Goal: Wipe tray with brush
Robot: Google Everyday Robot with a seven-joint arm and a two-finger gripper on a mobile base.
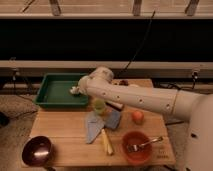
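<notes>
The dark-green tray [55, 92] stands at the back left of the wooden table. My gripper [76, 91] is at the end of the white arm, well above the tray's right part, just inside its right rim. A small whitish brush [73, 90] shows at the gripper's tip and moves along with it, so the gripper is shut on it. The brush head is well above the tray floor. The arm hides the handle.
A green cup [99, 105] stands just right of the tray under the arm. In front lie a blue-grey cloth [102, 122] and a tan block [106, 142]. An orange fruit [137, 116], a red bowl [131, 156] holding a fork [143, 145], and a dark bowl [36, 150] are nearby.
</notes>
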